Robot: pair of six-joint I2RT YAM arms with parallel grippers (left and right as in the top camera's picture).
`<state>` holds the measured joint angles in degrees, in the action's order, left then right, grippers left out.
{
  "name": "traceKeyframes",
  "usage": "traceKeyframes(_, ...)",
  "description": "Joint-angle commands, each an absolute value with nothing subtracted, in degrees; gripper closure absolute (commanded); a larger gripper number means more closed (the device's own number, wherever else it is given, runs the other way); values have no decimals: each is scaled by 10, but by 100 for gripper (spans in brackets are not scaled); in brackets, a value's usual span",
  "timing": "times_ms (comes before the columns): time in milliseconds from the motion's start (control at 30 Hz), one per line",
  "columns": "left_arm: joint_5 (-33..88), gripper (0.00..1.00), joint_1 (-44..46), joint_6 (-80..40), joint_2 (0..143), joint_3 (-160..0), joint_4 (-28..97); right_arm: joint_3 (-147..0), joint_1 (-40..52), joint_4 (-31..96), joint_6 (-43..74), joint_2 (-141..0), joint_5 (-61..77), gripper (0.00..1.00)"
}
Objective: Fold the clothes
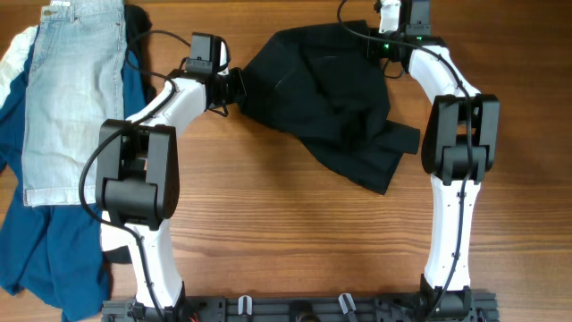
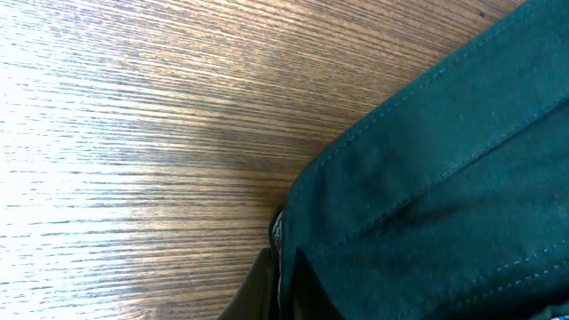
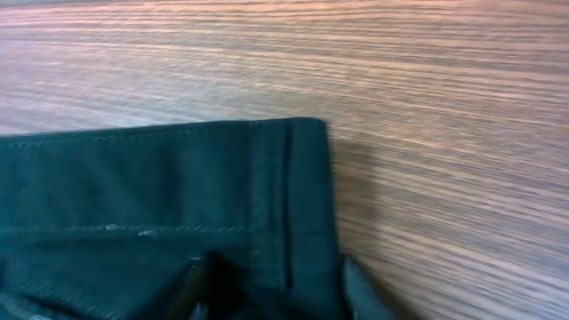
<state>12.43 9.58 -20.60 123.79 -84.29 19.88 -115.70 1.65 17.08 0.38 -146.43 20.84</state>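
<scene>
Slippage is my worry. The plain black thin-fabric shorts with wide legs [image 1: 331, 98] lie rumpled at the far middle of the brown wooden tabletop [image 1: 295, 241], one part trailing toward the right arm, nowhere near flat.

— And the grips?

— The right pincer [image 3: 277, 283] sits at the far right corner, a finger on either side of the stitched hem, still closing on it. The left pincer [image 1: 234, 88] touches the shorts' left edge. Its wrist view shows a dark finger [image 2: 258, 292] beneath the cloth (a pale strip of lining beside it), and it is closed.

— So if they pull apart?

— Thin cloth held by so little could slide out on one side, and the shorts would drop in a heap. An uneven pull would also skew the waistband and set creases into the fold.

— Anything nearby to snag?

— The pale-blue denim shorts [image 1: 71, 89] and the deep-blue cloth garment [image 1: 45, 241] lie well apart at the left. Only a wide leftward sweep would drag across them.
</scene>
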Motion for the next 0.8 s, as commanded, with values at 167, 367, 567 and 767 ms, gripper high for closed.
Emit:
traceKeyframes(167,88,96,81,-120,1193,-862,209,-1212,-9,196,91,-1421,266,96)
traceKeyframes(367,14,96,41,-97,1028,-891,225,-1256,-62,328,10,-1210,261,96)
traceKeyframes(567,12,96,32,-93,866,-891,208,-1256,-106,410,-15,-1072,221,96)
traceKeyframes(767,-3,96,34,-64,708,-891,201,-1256,-163,499,-31,-950,218,96)
